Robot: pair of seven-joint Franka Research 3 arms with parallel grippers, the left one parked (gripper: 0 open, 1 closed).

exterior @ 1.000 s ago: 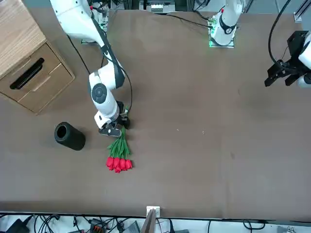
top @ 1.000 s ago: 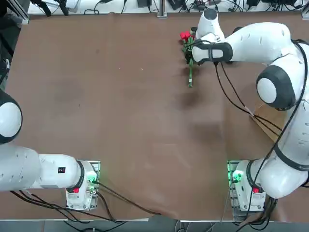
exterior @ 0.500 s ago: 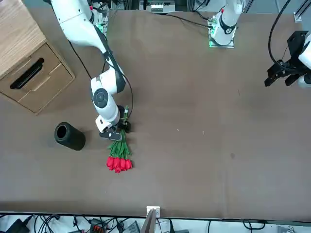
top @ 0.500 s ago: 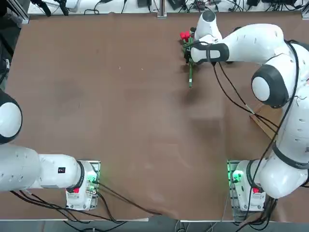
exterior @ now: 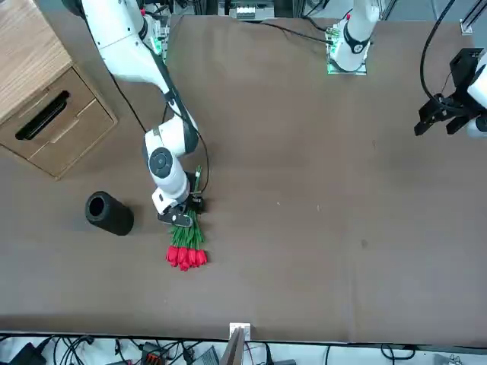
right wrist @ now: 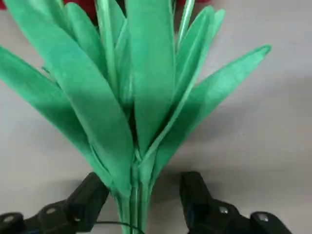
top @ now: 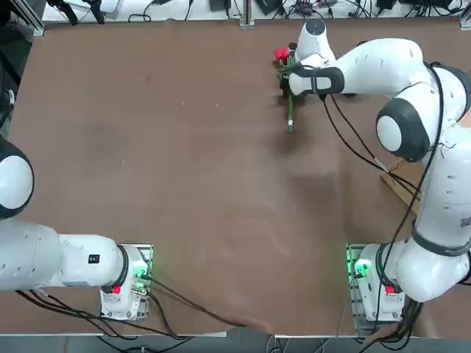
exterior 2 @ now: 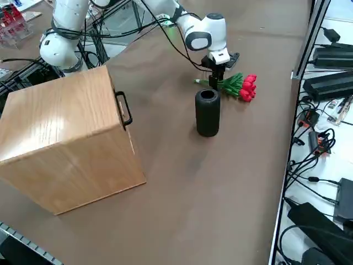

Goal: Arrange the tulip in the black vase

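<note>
- Right gripper [right wrist: 138,197] has dropped onto the tulip [exterior: 186,242] lying flat on the bench [exterior: 319,228] — jaws open, straddling the stems, narrowing.
- Grasp looks imminent; black vase [exterior: 109,214] stands near, empty.

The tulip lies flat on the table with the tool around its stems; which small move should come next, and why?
Probably close the right tool on the tulip. The wrist view shows its fingers standing open on both sides of the gathered stems, with a gap. The black vase stands apart, so lifting comes after.
</note>
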